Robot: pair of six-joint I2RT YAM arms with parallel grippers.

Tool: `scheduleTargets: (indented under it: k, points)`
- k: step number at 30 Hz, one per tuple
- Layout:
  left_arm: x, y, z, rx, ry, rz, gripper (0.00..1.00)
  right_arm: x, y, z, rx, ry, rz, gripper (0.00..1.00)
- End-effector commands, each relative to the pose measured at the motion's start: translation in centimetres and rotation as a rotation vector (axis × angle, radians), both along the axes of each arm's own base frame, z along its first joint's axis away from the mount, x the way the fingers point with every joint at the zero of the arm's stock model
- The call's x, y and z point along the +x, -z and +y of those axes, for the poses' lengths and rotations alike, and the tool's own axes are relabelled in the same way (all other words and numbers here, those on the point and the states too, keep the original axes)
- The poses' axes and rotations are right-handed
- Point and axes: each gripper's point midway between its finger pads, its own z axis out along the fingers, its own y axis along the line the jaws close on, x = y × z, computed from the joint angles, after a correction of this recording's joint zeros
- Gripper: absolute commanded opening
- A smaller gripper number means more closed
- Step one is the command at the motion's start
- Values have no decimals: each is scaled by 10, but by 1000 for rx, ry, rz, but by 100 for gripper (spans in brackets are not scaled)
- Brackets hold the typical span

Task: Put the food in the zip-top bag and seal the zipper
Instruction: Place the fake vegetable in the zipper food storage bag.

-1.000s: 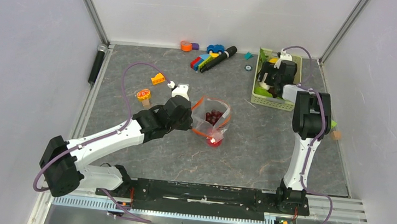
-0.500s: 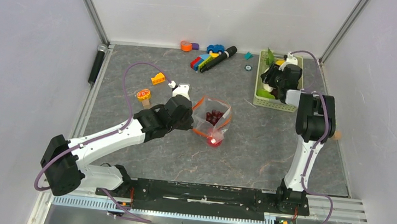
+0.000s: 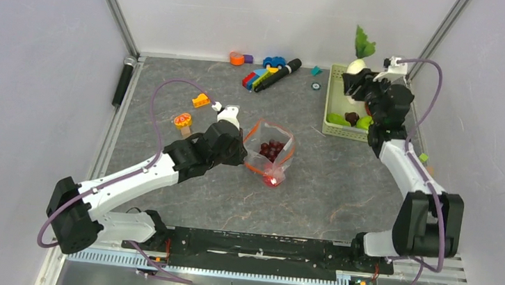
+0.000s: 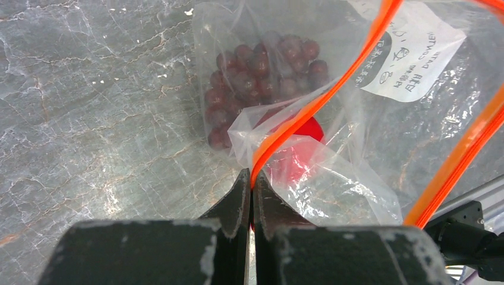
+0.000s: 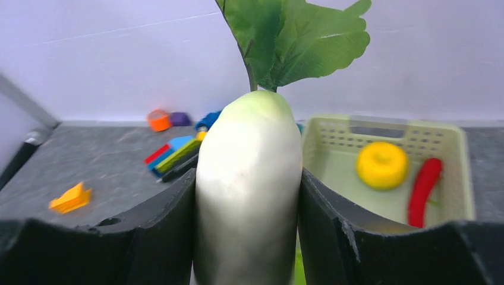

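Grey bench point(image 3: 343, 186): right pincer point(image 5: 246, 196) clamps white radish point(image 5: 249, 148) mid-body, likely stiff, slick, light; left pincer point(image 4: 252, 184) pinches zipper point(image 4: 321, 100) of floppy zip-top bag point(image 4: 356, 119).

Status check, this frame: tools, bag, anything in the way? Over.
Left tool shut on zipper, holding zip-top bag mouth open; grapes and apple inside. Right tool shut on white radish, high above basket. Nothing between basket and bag.

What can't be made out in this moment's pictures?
Right wrist: the white radish runs off the bottom edge and hides part of the basket.
Left wrist: the zip-top bag is cut off top and right; its zipper shows no slider.
Top external: the bag's label is too small to read.
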Motion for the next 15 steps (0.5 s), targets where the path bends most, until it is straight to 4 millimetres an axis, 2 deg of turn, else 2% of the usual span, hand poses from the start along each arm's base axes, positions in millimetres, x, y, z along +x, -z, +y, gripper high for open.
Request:
scheduleTargets:
  k: [1, 4, 7, 12, 15]
  points:
    - [3, -16, -1, -38, 17, -52, 2, -43, -10, 59, 22, -201, -50, 18]
    - [2, -16, -3, -42, 22, -48, 2, -91, -28, 119, 4, -395, -133, 18]
    - [1, -16, -4, -45, 32, -46, 2, -146, -47, 169, -11, -557, -227, 18]
    - [0, -17, -5, -59, 41, -54, 2, -222, -67, 223, -24, -776, -399, 18]
    - [-2, -17, -8, -72, 54, -46, 2, -252, -61, 252, -30, -899, -418, 18]
